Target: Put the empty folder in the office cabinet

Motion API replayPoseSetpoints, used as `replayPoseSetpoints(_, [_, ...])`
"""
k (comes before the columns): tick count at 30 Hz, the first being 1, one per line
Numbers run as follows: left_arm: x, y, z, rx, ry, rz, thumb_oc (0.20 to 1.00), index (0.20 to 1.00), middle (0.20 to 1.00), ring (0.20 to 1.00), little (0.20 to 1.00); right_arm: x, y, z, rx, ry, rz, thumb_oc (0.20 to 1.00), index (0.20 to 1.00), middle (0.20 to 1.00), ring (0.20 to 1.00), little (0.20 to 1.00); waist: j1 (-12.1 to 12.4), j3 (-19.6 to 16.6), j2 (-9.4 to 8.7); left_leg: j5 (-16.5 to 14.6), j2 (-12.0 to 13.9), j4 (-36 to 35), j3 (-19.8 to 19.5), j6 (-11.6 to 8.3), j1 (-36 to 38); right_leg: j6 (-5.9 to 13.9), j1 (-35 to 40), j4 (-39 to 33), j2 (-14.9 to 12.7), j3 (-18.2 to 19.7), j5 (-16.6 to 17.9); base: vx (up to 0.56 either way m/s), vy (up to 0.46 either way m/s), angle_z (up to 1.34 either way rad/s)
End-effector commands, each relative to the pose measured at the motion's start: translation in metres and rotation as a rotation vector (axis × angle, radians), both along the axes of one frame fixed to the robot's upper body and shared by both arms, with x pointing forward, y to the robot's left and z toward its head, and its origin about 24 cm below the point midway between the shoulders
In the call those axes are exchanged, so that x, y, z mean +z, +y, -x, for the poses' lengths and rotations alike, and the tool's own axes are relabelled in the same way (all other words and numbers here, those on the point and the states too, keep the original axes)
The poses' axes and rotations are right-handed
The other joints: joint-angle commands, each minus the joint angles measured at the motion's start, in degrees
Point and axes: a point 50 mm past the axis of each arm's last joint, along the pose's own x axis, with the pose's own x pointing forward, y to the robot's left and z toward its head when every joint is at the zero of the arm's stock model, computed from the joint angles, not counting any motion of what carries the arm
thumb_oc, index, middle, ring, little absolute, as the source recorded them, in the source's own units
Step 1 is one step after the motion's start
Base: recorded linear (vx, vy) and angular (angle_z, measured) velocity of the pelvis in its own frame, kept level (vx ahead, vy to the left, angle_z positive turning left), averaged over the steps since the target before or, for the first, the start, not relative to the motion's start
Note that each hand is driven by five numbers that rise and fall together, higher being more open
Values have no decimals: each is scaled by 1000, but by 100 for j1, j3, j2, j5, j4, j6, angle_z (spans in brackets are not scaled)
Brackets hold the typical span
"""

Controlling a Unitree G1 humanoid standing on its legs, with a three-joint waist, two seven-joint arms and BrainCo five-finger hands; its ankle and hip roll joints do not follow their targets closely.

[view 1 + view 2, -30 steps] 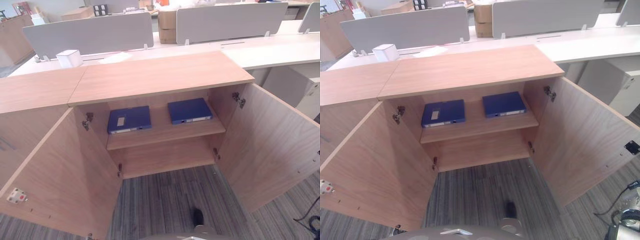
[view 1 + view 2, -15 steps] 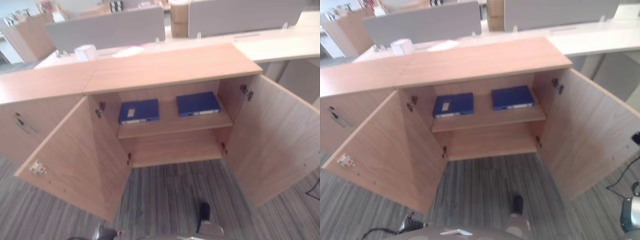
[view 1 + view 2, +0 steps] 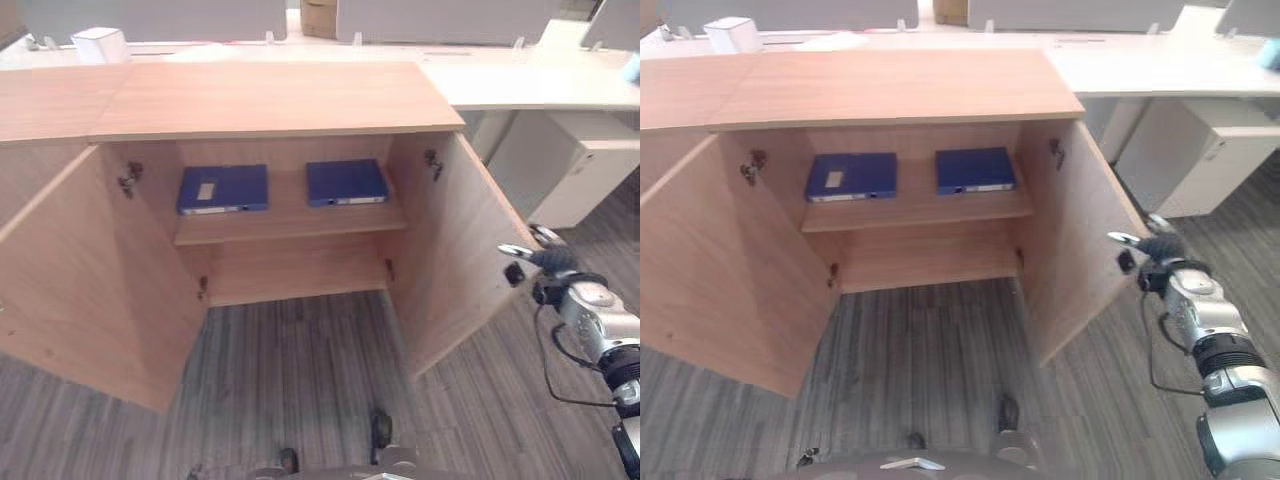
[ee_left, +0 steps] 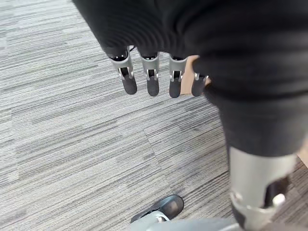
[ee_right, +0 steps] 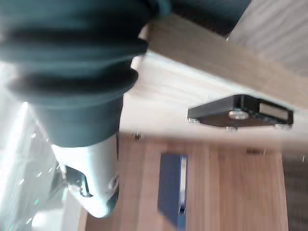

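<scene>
A low light-wood office cabinet (image 3: 270, 100) stands with both doors swung wide, and two flat dark-blue folders lie on its upper shelf (image 3: 290, 218). The left blue folder with a pale label (image 3: 223, 189) sits at about ten o'clock from the middle of the opening, and the right blue folder (image 3: 346, 182) at about one o'clock, near each other but apart. Both already rest inside, so the task's folder appears to be placed, though which of the two it is cannot be told. The bare lower shelf (image 3: 295, 270) lies beneath them, and the grey striped carpet floor (image 3: 290, 370) spreads in front. The robot's right hand (image 3: 535, 262) reaches in from four o'clock and sits right at the outer edge of the open right wooden door (image 3: 450, 240); its fingers are spread. The left hand (image 4: 159, 79) hangs over the carpet with fingers straight and relaxed, holding nothing. The step in hand looks like closing the cabinet. To do it well, the right hand should probably press flat on the door's outer face near its free edge and swing it evenly toward the hinges, minding the black latch block (image 5: 240, 113) on the door's inner face. The left wooden door (image 3: 80, 280) would need the same afterwards.
</scene>
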Motion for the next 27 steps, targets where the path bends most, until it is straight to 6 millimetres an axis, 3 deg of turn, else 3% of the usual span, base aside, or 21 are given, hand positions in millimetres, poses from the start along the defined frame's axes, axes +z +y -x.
replayPoseSetpoints(1, [9, 13, -28, -79, -110, -30, 1000, 1000, 1000, 1000, 1000, 20, 67, -26, 258, -98, -116, 1000, 1000, 1000, 1000, 1000, 503, 72, -79, -633, -435, -96, -113, -3, 346, 41, -873, 6, -383, 358, 1116, 0, 0, 0])
replayPoseSetpoints(2, [9, 13, -28, -78, -109, -30, 1000, 1000, 1000, 1000, 1000, 20, 67, -26, 258, -97, -116, 1000, 1000, 1000, 1000, 1000, 500, 70, -78, -634, -434, -96, -115, -3, 347, 41, -871, 6, -382, 356, 1115, -25, 13, 4])
replayPoseSetpoints(3, [10, 13, -32, -95, -130, -32, 1000, 1000, 1000, 1000, 1000, 25, 100, -22, 409, -115, -113, 1000, 1000, 1000, 1000, 1000, 544, 82, -84, -615, -439, -96, -130, -2, 327, 39, -875, 17, -404, 347, 1113, -13, 13, 15])
replayPoseSetpoints(4, [10, 13, -32, -95, -130, -31, 1000, 1000, 1000, 1000, 1000, 25, 100, -22, 409, -115, -113, 1000, 1000, 1000, 1000, 1000, 540, 81, -82, -616, -437, -96, -132, -2, 328, 39, -873, 17, -403, 345, 1112, -24, 15, 20])
replayPoseSetpoints(5, [11, 14, -33, -98, -139, -36, 1000, 1000, 1000, 1000, 1000, 25, 120, -17, 504, -112, -119, 1000, 1000, 1000, 1000, 1000, 572, 87, -87, -606, -435, -96, -150, 1, 314, 36, -870, 22, -413, 335, 1109, -26, 10, 18])
replayPoseSetpoints(6, [14, 16, -38, -109, -161, -41, 1000, 1000, 1000, 1000, 1000, 26, 153, -3, 691, -102, -115, 1000, 1000, 1000, 1000, 1000, 622, 97, -97, -588, -436, -96, -174, -3, 300, 34, -871, 26, -433, 322, 1106, -26, 10, 15])
replayPoseSetpoints(10, [15, 19, -40, -113, -171, -49, 1000, 1000, 1000, 1000, 1000, 23, 164, 5, 755, -87, -121, 1000, 1000, 1000, 1000, 1000, 655, 103, -98, -582, -434, -96, -201, -1, 294, 37, -859, 29, -451, 298, 1114, -9, 2, 3])
replayPoseSetpoints(11, [17, 20, -43, -119, -184, -54, 1000, 1000, 1000, 1000, 1000, 17, 175, 12, 810, -64, -139, 1000, 1000, 1000, 1000, 1000, 692, 111, -103, -578, -430, -96, -229, 3, 290, 37, -853, 35, -465, 278, 1115, -28, 15, 40])
replayPoseSetpoints(12, [22, 27, -50, -144, -221, -81, 1000, 1000, 1000, 1000, 1000, -5, 200, 37, 865, 1, -268, 1000, 1000, 1000, 1000, 1000, 847, 137, -96, -550, -434, -96, -323, 12, 256, 41, -826, 44, -541, 113, 1139, -28, 15, 40])
replayPoseSetpoints(14, [23, 29, -51, -148, -227, -90, 1000, 1000, 1000, 1000, 1000, -15, 202, 41, 836, 28, -310, 1000, 1000, 1000, 1000, 1000, 871, 143, -103, -540, -433, -96, -338, 9, 248, 41, -824, 42, -555, 82, 1138, -31, 17, 62])
replayPoseSetpoints(15, [24, 32, -55, -150, -237, -107, 1000, 1000, 1000, 1000, 1000, -38, 207, 51, 776, 91, -383, 1000, 1000, 1000, 1000, 1000, 908, 170, -123, -522, -436, -96, -357, 12, 227, 41, -833, 43, -582, 20, 1176, -38, 26, 100])
replayPoseSetpoints(17, [25, 32, -57, -153, -242, -113, 1000, 1000, 1000, 1000, 1000, -47, 205, 56, 753, 119, -400, 1000, 1000, 1000, 1000, 1000, 912, 183, -145, -504, -435, -96, -354, 7, 214, 41, -835, 45, -588, -5, 1193, -28, 19, 68])
replayPoseSetpoints(19, [27, 34, -66, -137, -255, -119, 1000, 1000, 1000, 1000, 1000, -72, 197, 67, 681, 198, -415, 1000, 1000, 1000, 1000, 1000, 876, 235, -210, -483, -413, -96, -350, 1, 176, 41, -884, 110, -595, -46, 1211, -44, 6, 20])
replayPoseSetpoints(21, [27, 32, -72, -134, -259, -116, 1000, 1000, 1000, 1000, 1000, -90, 178, 70, 576, 231, -392, 1000, 1000, 1000, 1000, 1000, 830, 284, -237, -449, -359, -96, -336, -10, 141, 41, -922, 242, -564, -44, 1146, -61, -1, 2])
replayPoseSetpoints(23, [29, 25, -90, -129, -278, -117, 1000, 1000, 1000, 1000, 1000, -102, 158, 67, 461, 238, -294, 1000, 1000, 1000, 1000, 1000, 711, 338, -215, -392, -242, -96, -285, -10, 88, 30, -988, 481, -461, 142, 930, -76, 5, 13])
replayPoseSetpoints(25, [30, 26, -96, -118, -270, -125, 1000, 1000, 1000, 1000, 1000, -133, 130, 70, 303, 362, -165, 1000, 1000, 1000, 1000, 1000, 636, 399, -154, -333, -107, -96, -254, -5, 38, -46, -991, 764, -256, 427, 562, -57, 1, 3])
replayPoseSetpoints(26, [30, 27, -96, -118, -270, -126, 1000, 1000, 1000, 1000, 1000, -133, 130, 70, 304, 361, -165, 1000, 1000, 1000, 1000, 1000, 634, 389, -167, -322, -119, -96, -252, -2, 19, -44, -1011, 763, -267, 433, 569, -53, -16, -18])
replayPoseSetpoints(27, [30, 35, -97, -92, -249, -146, 1000, 1000, 1000, 1000, 1000, -161, 108, 80, 126, 496, -118, 1000, 1000, 1000, 1000, 1000, 610, 376, -141, -271, -19, -96, -230, -2, -84, -140, -923, 990, -108, 690, 194, -48, -36, -21])
